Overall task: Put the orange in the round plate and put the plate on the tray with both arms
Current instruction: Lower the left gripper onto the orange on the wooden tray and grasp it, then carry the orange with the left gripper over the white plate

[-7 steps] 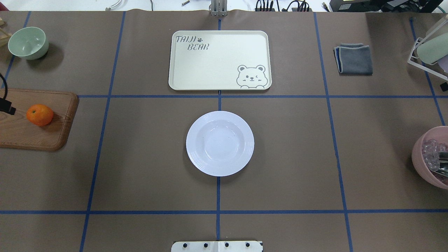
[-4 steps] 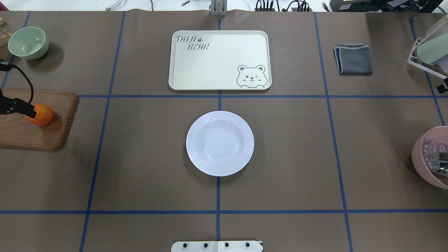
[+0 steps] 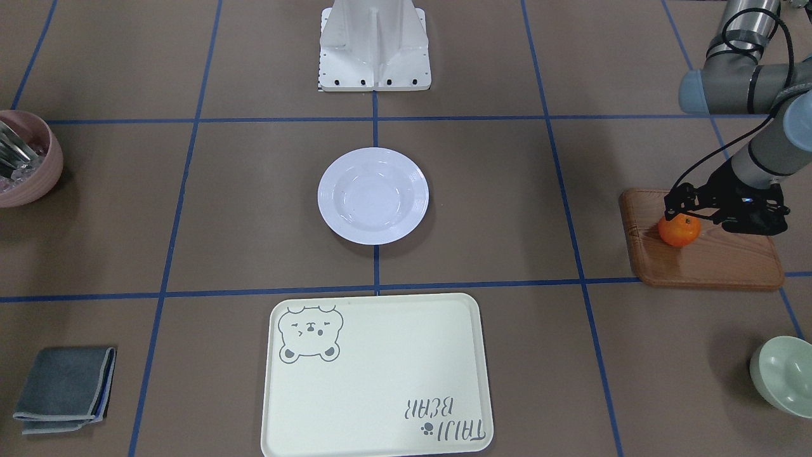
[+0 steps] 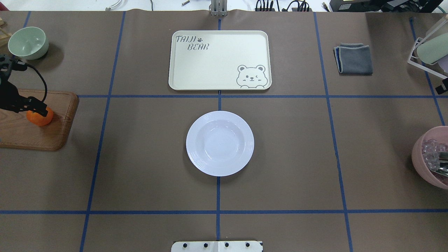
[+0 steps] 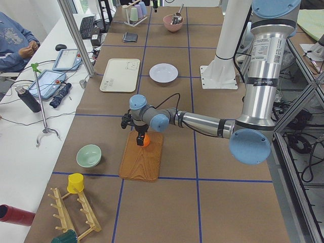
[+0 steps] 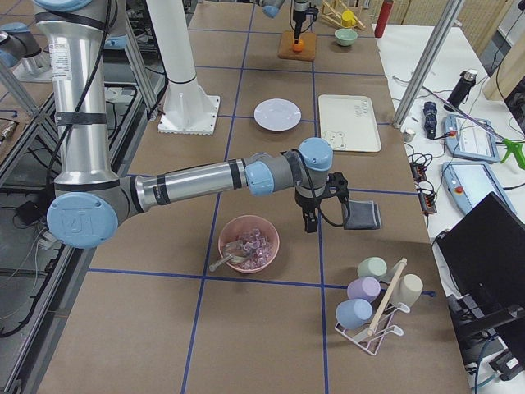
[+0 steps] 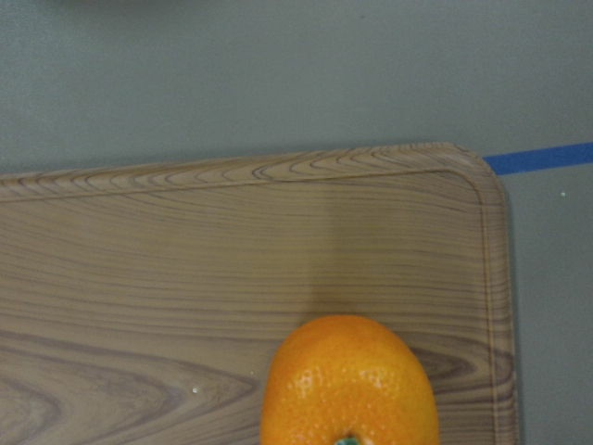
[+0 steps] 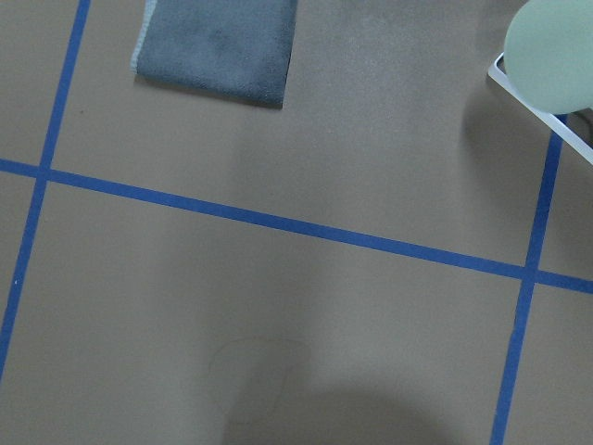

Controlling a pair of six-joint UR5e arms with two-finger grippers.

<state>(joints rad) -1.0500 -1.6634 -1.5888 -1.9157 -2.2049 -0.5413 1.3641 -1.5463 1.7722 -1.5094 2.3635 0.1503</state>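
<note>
Pickup step: the left pincer, spread wide open, is held over the orange; lowering and pinching are judged next.

The left arm stretches out low and almost level toward the left end of the surface, its wrist bent so the left claw points straight down, jaws apart. The right arm reaches likewise toward the right end, with the right claw hanging downward above the surface; its jaws are too small to judge.
</note>
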